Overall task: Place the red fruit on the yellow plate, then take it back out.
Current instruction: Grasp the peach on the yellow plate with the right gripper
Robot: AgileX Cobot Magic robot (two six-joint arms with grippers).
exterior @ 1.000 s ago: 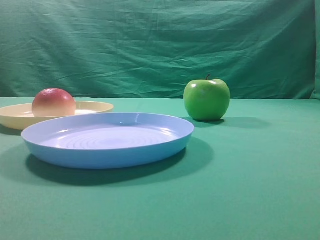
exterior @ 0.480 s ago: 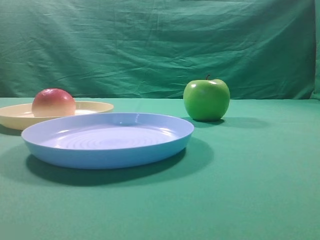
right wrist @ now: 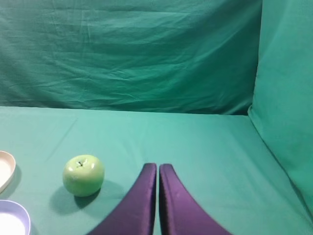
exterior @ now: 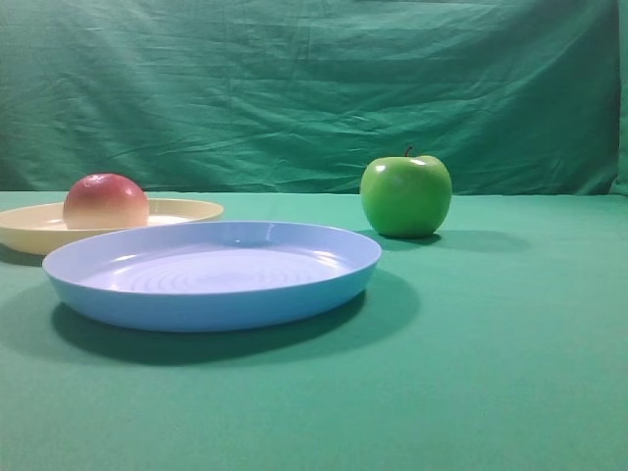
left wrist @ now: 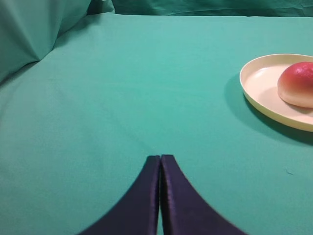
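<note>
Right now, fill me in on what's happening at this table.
Nothing is being handled. The red fruit sits on the yellow plate, so the first step looks done and taking it out remains. Both end effectors, left and right, are shut, empty and away from it. A blue plate and green apple stand nearby.

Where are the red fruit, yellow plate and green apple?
red fruit (exterior: 105,201), exterior high view, middle of its front.
yellow plate (left wrist: 254,83), left wrist view, bare inner floor near the left rim.
green apple (right wrist: 83,175), right wrist view, middle of its skin.
</note>
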